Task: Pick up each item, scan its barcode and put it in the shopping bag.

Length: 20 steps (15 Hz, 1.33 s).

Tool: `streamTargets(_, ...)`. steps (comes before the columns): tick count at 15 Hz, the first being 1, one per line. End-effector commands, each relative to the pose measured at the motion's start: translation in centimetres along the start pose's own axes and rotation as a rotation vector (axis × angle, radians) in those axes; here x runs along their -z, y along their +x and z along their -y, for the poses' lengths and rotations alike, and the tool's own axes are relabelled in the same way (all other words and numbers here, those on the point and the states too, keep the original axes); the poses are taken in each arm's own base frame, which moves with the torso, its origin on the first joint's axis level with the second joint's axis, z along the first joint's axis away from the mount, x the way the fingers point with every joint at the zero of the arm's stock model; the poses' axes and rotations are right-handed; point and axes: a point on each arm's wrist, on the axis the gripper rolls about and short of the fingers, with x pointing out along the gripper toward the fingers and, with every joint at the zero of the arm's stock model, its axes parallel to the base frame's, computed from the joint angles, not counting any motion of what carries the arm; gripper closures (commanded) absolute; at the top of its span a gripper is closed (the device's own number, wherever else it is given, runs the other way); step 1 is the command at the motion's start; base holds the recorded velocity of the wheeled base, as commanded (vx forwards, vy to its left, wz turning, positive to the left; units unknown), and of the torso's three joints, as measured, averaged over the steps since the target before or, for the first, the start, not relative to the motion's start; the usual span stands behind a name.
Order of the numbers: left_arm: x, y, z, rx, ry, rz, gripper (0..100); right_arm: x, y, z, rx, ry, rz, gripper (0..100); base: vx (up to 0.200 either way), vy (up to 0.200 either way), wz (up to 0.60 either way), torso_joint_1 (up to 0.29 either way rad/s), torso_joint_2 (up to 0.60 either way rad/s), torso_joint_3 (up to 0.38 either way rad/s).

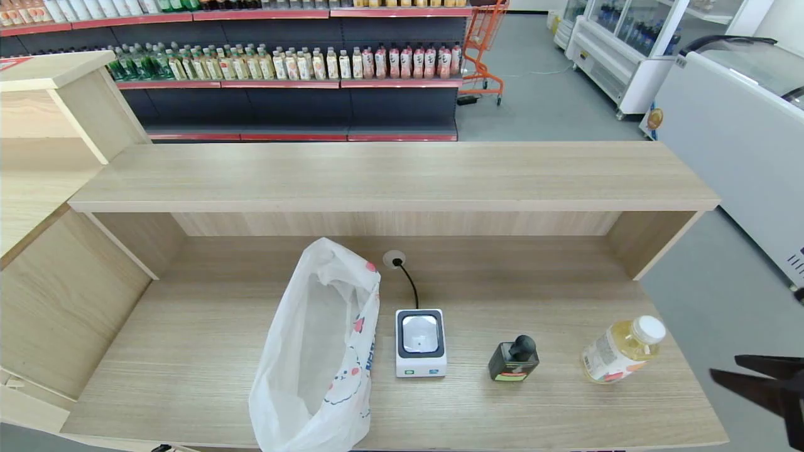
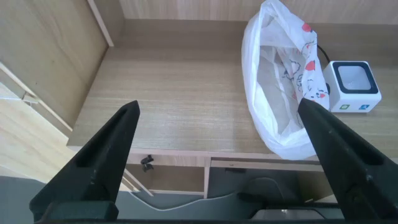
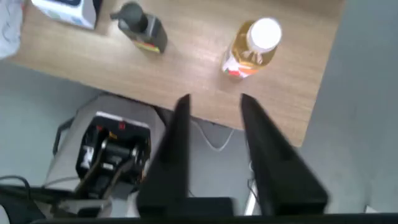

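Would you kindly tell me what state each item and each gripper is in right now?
shopping bag: mouth open, nothing visible inside.
scanner: window facing up, cable attached.
dark bottle: upright, top on, not gripped.
yellow bottle: white cap on, not gripped.
left gripper: jaws open, empty.
right gripper: jaws open, empty.

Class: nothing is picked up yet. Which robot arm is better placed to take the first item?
Right. The open right gripper hangs right of the counter, nearest the yellow bottle and dark bottle; the left gripper is nearer the shopping bag.
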Motion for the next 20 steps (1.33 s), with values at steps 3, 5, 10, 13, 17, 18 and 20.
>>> streamTargets(3,0.0,0.0,0.0,0.0,0.0,0.0,0,0.9,9.0,-0.4,-0.17,-0.19,-0.36,0,0.0,0.0,0.0,0.0,0.0,0.0)
streamTargets(5,0.0,0.0,0.0,0.0,0.0,0.0,0,1.4,10.8,-1.6,-0.229,-0.287,-0.37,0,0.0,0.0,0.0,0.0,0.0,0.0)
streamTargets(10,0.0,0.0,0.0,0.0,0.0,0.0,0,0.8,16.2,-1.8,-0.234,-0.393,-0.302,0,0.0,0.0,0.0,0.0,0.0,0.0)
streamTargets(13,0.0,0.0,0.0,0.0,0.0,0.0,0,0.1,18.4,-2.5,-0.263,-0.411,-0.278,0,0.0,0.0,0.0,0.0,0.0,0.0)
streamTargets(17,0.0,0.0,0.0,0.0,0.0,0.0,0,0.2,21.0,-3.7,-0.362,-0.415,-0.224,0,0.0,0.0,0.0,0.0,0.0,0.0)
streamTargets(18,0.0,0.0,0.0,0.0,0.0,0.0,0,0.1,21.4,-3.9,-0.374,-0.424,-0.206,0,0.0,0.0,0.0,0.0,0.0,0.0)
streamTargets(20,0.0,0.0,0.0,0.0,0.0,0.0,0,-0.2,22.7,-4.2,-0.391,-0.481,-0.162,0,0.0,0.0,0.0,0.0,0.0,0.0)
